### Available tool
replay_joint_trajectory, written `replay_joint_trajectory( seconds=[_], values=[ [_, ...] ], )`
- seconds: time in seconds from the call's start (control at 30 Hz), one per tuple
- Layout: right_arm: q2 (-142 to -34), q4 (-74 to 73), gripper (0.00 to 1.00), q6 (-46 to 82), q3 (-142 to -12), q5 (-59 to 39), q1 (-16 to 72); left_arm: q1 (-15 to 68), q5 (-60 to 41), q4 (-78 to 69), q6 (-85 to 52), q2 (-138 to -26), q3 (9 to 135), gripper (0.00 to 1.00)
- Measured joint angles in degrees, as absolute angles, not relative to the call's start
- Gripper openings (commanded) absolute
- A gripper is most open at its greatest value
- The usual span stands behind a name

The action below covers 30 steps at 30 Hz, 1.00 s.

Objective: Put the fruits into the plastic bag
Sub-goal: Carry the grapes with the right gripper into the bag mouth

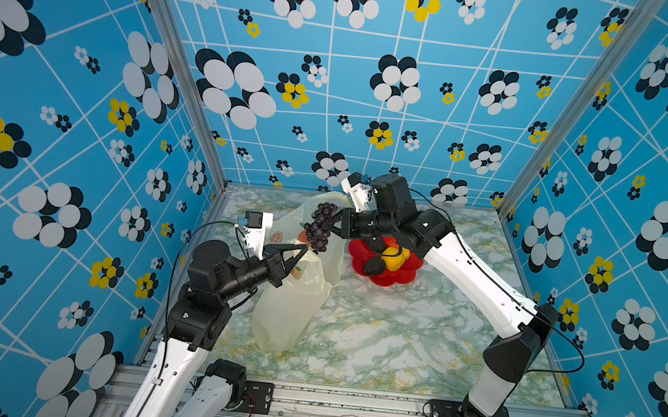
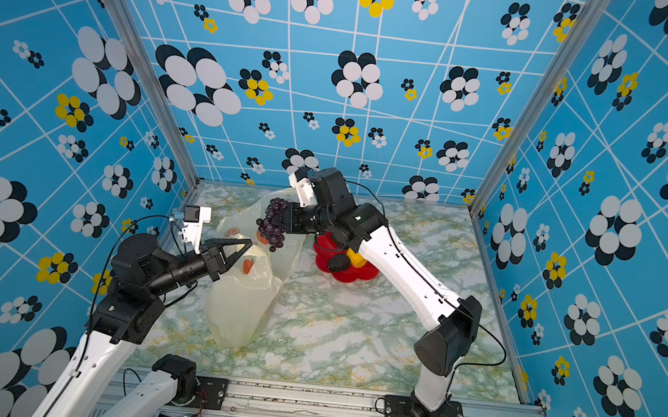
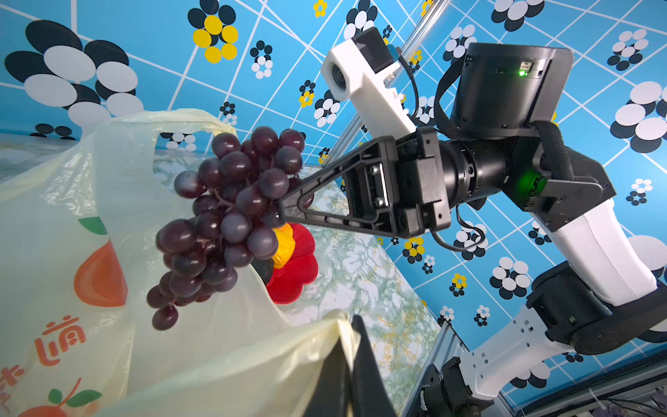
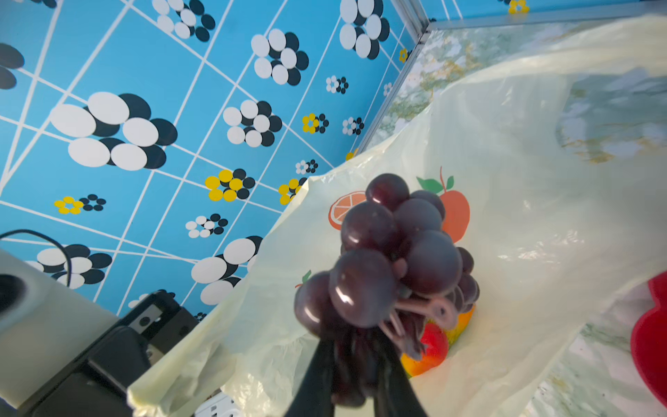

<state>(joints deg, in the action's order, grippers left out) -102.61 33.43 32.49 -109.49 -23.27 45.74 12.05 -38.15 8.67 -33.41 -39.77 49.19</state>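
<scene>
Grape bunch: the grape bunch (image 1: pixel 321 226) hangs in the air from the right end effector (image 1: pixel 334 223), clear of the table (image 1: pixel 415 342), over the raised mouth of the plastic bag (image 1: pixel 288 318).
Which way from the end effector: the bunch sits right at the right tips and spreads out ahead of and below them; in the left wrist view the grapes (image 3: pixel 231 216) droop downward from the black fingers (image 3: pixel 299 207).
Long axis: top to bottom, close to upright, the narrow tail end pointing down toward the bag's opening.
Right end effector: clamped on the grape bunch near its upper middle, jaws only slightly apart around it.
Left end effector: the left end effector (image 1: pixel 302 251) is pinched together on the bag's rim, holding that edge up; a fold of film is caught at its tips (image 3: pixel 348 346).
Nearer arm: the right carries the fruit; the left is just beside it at the rim.
Bag opening: directly under the bunch; a red-yellow mango (image 4: pixel 431 343) already lies inside.
Left to go, as I judge it: a yellow piece (image 1: pixel 394 258) and dark fruit (image 1: pixel 374 267) remain on the red plate (image 1: pixel 396 280), beside the bag.
Coming move, likely: lower the bunch straight down and let go.
</scene>
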Motion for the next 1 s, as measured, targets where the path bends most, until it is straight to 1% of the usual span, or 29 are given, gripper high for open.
replay_joint_trajectory(
  seconds=[0.4, 0.53, 0.73, 0.87, 0.93, 1.0],
  values=[
    [-103.8, 32.5, 0.20, 35.2, -103.3, -28.5, 49.4, 12.0, -36.8, 8.7, -33.0, -39.5, 49.2, 0.00],
    [-105.9, 33.2, 0.20, 35.2, -103.2, -31.1, 50.2, 12.0, -36.4, 8.7, -33.0, -39.2, 49.2, 0.00],
    [-110.9, 38.9, 0.22, 32.8, -105.6, -34.0, 52.2, 12.0, -36.4, 8.7, -33.0, -38.4, 49.1, 0.00],
    [-112.6, 42.2, 0.26, 31.0, -106.1, -34.6, 53.5, 12.0, -36.4, 8.8, -33.0, -38.0, 49.1, 0.00],
    [-112.8, 43.3, 0.31, 30.5, -106.1, -34.7, 53.8, 12.0, -36.4, 8.8, -33.0, -37.8, 49.1, 0.00],
    [-112.8, 43.8, 0.38, 30.1, -106.1, -34.7, 53.8, 12.0, -36.2, 8.8, -33.0, -37.3, 49.0, 0.00]
  ],
)
